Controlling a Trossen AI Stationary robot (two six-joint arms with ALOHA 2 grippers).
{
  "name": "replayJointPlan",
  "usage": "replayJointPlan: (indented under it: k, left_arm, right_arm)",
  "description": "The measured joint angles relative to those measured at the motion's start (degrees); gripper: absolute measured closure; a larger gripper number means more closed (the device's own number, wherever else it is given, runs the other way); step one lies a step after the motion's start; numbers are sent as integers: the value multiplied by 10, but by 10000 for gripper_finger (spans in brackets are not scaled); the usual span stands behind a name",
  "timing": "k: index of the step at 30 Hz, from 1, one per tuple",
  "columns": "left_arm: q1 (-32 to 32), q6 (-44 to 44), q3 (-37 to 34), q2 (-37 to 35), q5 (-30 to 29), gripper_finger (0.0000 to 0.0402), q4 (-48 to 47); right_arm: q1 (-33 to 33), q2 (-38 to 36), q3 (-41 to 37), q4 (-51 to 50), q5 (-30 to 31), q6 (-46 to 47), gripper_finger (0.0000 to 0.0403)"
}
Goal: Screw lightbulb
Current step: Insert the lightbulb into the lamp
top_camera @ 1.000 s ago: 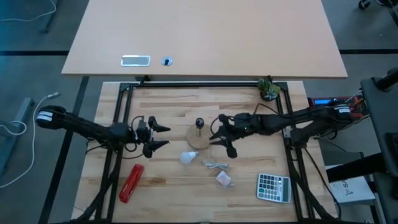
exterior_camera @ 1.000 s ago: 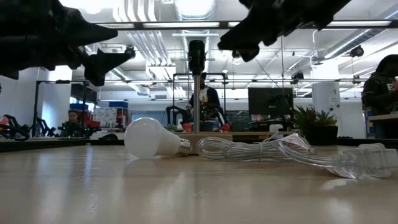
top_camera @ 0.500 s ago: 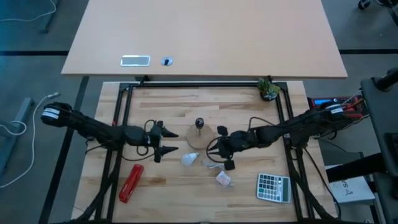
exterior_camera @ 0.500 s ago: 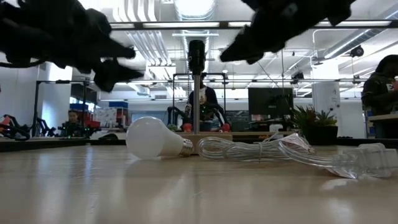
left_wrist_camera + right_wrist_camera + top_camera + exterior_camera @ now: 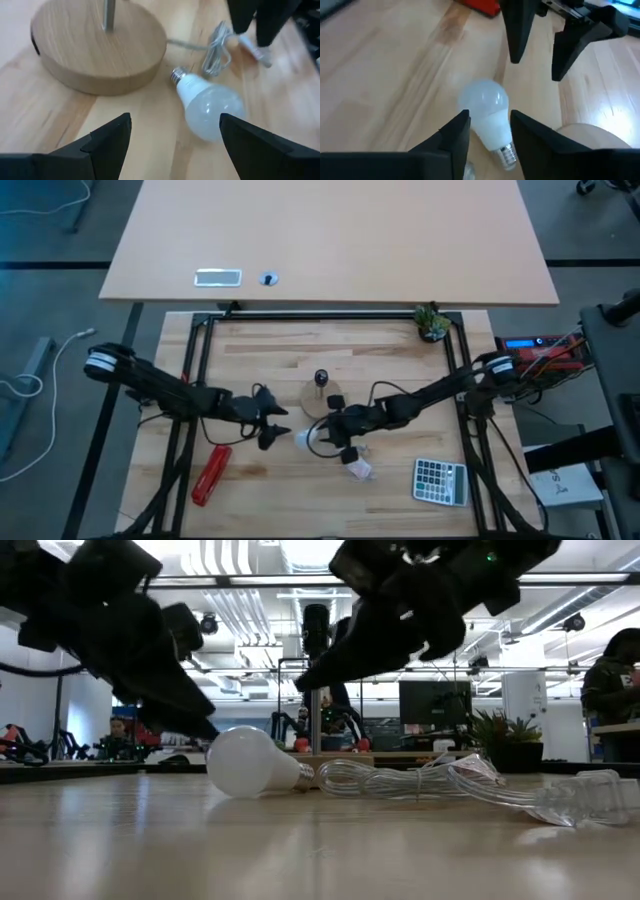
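Light wood desk (image 5: 250,340) with plank grain, framed by a black metal rail (image 5: 330,315) along its far edge and sides. Beyond it a second, paler tabletop (image 5: 330,235), carrying a small flat grey device (image 5: 218,277) and a small round blue item (image 5: 268,278). Dark grey floor (image 5: 45,290) around; a white cable (image 5: 40,370) trails across it on the left side. Small potted plant (image 5: 432,323) at the desk's far right corner.

Low view: open workshop room, white ceiling with ducts (image 5: 235,590) and bright overhead lamps (image 5: 315,552). Dark monitor (image 5: 434,703) mid-room. Seated person (image 5: 118,735) far left; another person (image 5: 612,675) at the right edge.
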Motion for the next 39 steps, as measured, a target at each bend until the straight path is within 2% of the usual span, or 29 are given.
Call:
replayJointPlan:
  k: [6,16,21,30,39]
  left_arm:
    - [-4,-7,26,63,0,106,-1]
    - [-5,-7,80,144,0,106,4]
    - [-6,-7,95,159,-2,106,1]
    - [-8,-3,94,142,-4,106,3]
    - [-14,-3,107,137,-6,106,10]
  right_arm:
    - [0,45,62,-68,15,-35,217]
    - [0,110,128,-146,15,-50,180]
    - [0,120,135,-159,13,-46,166]
    - [-1,125,133,-176,14,-39,153]
    - [-1,139,133,-182,14,-14,177]
